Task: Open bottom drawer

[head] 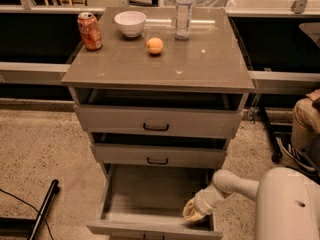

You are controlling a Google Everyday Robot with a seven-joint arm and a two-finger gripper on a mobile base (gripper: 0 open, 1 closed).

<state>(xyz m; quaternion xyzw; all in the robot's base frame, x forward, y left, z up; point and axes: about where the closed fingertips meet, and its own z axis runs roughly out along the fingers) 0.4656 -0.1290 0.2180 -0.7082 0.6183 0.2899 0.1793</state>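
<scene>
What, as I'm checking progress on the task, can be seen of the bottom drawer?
The bottom drawer is grey-taupe and stands pulled far out below the middle drawer. Its plain grey floor and side walls show, and the picture's lower edge cuts its front panel. The gripper sits inside its front corner on the picture's right, close behind the front panel; contact cannot be told.
</scene>
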